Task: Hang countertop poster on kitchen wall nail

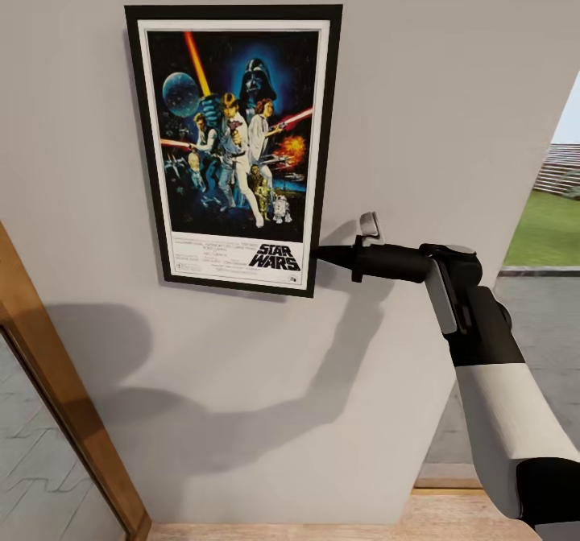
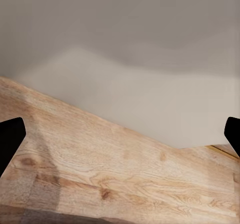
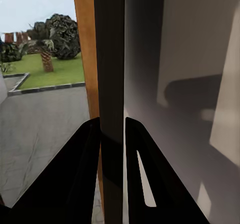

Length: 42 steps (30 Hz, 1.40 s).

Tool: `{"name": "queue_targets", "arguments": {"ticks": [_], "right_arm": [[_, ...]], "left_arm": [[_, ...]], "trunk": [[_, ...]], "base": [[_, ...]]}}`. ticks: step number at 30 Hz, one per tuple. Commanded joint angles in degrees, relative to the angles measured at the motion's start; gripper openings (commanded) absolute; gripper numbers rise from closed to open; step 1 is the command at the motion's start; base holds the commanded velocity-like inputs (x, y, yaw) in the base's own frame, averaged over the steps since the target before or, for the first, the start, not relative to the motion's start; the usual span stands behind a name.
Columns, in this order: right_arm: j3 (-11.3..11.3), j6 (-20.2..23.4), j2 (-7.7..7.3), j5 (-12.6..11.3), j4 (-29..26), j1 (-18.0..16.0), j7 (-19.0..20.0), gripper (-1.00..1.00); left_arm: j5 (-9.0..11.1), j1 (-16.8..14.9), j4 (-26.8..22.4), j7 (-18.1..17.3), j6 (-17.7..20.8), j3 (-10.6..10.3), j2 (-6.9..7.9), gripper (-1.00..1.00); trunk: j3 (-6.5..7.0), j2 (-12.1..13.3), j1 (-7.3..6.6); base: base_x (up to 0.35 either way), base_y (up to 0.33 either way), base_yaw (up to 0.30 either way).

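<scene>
The grey wall fills most of your head view, and the poster sits flat against it at about eleven o'clock, long axis upright, slightly tilted. Your right pincer is the nearer one: it comes in from three o'clock and is clamped on the frame's right edge near the lower corner; in the right wrist view, both fingers squeeze the dark frame edge. Your left pincer hangs spread wide over the wooden floor. No nail is visible, so I can't tell whether it's hooked.
</scene>
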Motion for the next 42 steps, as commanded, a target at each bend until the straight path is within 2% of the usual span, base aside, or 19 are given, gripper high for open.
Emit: {"name": "queue_targets", "arguments": {"ticks": [1, 42], "right_arm": [[0.09, 0.58, -0.05, -0.48, 0.02, -0.07, 0.07, -1.00], [0.09, 0.75, -0.05, -0.44, 0.02, -0.07, 0.07, -1.00]], "left_arm": [[0.33, -0.06, 0.05, -0.10, -0.38, -0.48, 0.01, 1.00], [0.33, -0.06, 0.05, -0.10, -0.38, -0.48, 0.01, 1.00]], "trunk": [[-0.14, -0.14, 0.04], [-0.14, -0.14, 0.04]], "base": [[0.000, 0.000, 0.000], [0.000, 0.000, 0.000]]}}
